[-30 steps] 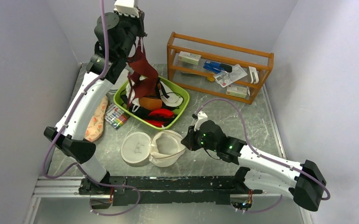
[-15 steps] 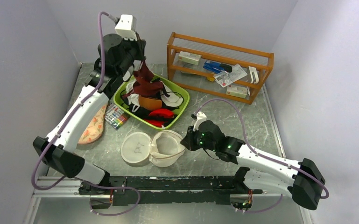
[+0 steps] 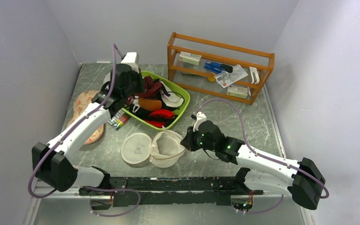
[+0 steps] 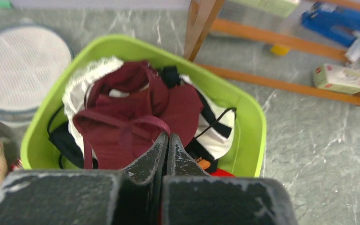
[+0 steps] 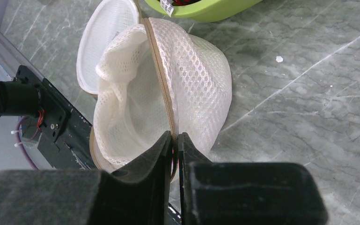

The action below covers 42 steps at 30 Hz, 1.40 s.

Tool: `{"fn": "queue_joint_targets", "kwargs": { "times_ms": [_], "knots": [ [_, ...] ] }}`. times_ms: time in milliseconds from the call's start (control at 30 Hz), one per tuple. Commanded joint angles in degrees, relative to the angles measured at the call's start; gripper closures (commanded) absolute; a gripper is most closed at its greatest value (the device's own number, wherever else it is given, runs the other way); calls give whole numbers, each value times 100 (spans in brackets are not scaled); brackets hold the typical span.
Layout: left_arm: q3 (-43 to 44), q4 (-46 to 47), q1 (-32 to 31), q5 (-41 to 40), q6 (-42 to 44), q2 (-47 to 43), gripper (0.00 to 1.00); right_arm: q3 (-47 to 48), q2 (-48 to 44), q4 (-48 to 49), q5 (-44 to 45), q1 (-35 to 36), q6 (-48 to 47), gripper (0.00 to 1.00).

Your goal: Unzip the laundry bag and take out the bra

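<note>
The left gripper [image 4: 167, 137] has dropped from high above; the bra [image 4: 135, 112] now lies heaped in the green tub [image 4: 121, 43] just ahead of its jaws, which pinch a strap. The right gripper [image 5: 174, 137] jaws clamp the unzipped laundry bag [image 5: 196, 79] by its rim.

This is a robotics lab test cell, not a home. Plain bare walls [image 3: 23, 51] box in a marble-patterned tabletop [image 3: 234, 122], and two white cabled arms are bolted to a black mounting bar [image 3: 178, 183] at its edge. The laundry bag [image 3: 167, 146], green tub [image 4: 250, 140] of garments and wooden rack [image 3: 221, 46] lie about like staged props.
</note>
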Motion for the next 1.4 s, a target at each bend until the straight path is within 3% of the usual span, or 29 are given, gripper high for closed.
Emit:
{"fn": "queue_joint_targets", "kwargs": {
  "times_ms": [0, 333, 733, 933, 1000, 1200, 1367],
  "knots": [
    [-50, -160, 159, 148, -543, 492, 93, 29, 83, 227, -42, 32, -57, 90],
    [945, -68, 346, 681, -1156, 1852, 93, 31, 23, 153, -8, 35, -62, 90],
    [423, 310, 392, 1150, -1512, 2976, 93, -29, 6, 227, -45, 33, -44, 90],
    [594, 131, 383, 1557, -1487, 3380, 93, 26, -8, 195, -52, 43, -61, 90],
    [467, 235, 387, 1613, -1466, 3130, 87, 28, -16, 193, -33, 42, -46, 90],
    [579, -84, 385, 1661, -1147, 2361, 39, -6, 44, 255, 27, 39, -15, 90],
    [435, -275, 386, 1665, -920, 1672, 27, 71, 153, 218, 80, 41, -61, 90]
  ]
}}
